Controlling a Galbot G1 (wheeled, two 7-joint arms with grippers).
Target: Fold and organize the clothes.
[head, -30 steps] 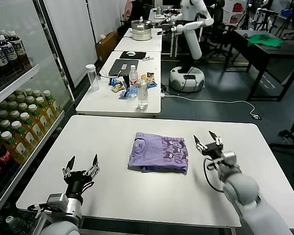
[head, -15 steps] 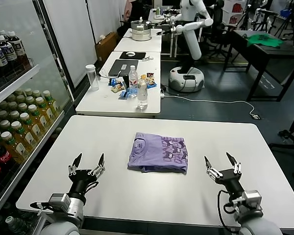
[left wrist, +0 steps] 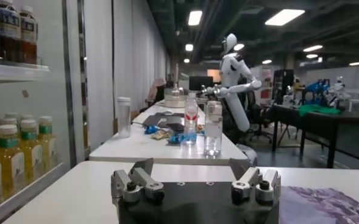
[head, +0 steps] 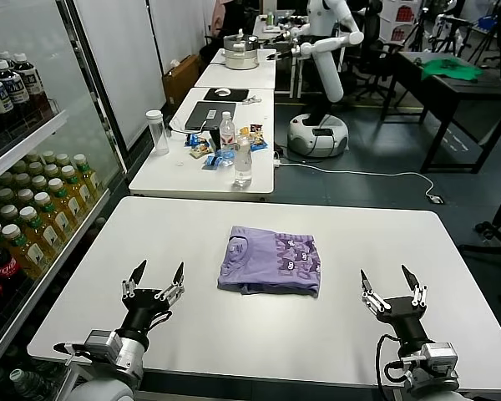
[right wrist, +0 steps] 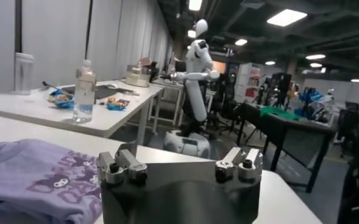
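The clothes, one lavender T-shirt with a darker purple print, lie folded into a compact rectangle at the middle of the white table. The shirt also shows in the left wrist view and the right wrist view. My left gripper stands open near the table's front left, fingers pointing forward, nothing between them. My right gripper stands open near the front right, likewise holding nothing. Both are well apart from the shirt.
A second white table behind carries a water bottle, snacks, a laptop and a clear tumbler. Shelves of drink bottles line the left side. A white robot and a dark table with a green garment stand farther back.
My right gripper has drawn back from beside the shirt to the table's front right edge and opened a little wider. The left gripper shifted slightly to the right. The shirt has not moved.
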